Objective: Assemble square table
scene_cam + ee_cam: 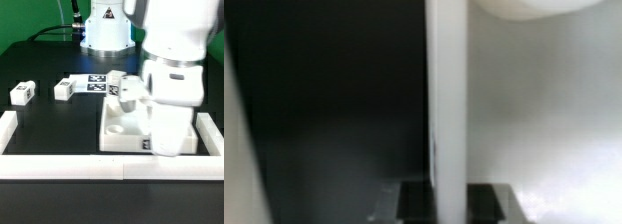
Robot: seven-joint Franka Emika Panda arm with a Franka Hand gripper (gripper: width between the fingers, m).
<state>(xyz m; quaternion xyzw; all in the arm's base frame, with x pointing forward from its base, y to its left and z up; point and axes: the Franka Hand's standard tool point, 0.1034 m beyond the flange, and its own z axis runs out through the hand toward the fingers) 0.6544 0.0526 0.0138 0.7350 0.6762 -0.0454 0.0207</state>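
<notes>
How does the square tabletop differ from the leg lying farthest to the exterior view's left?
The tabletop is a wide tray with a raised rim; the leg is a small block. The arm hides part of the tabletop; the leg lies fully in view. Both are white.

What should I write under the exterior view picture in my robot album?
White robot arm bends over a square tabletop; two small legs lie on the black table.

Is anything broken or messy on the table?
Nothing looks broken or spilled. The tabletop looks whole, though the arm hides part of it. A leg and a second leg lie loose on the exterior view's left, not yet attached. That seems normal for a half-built table.
</notes>
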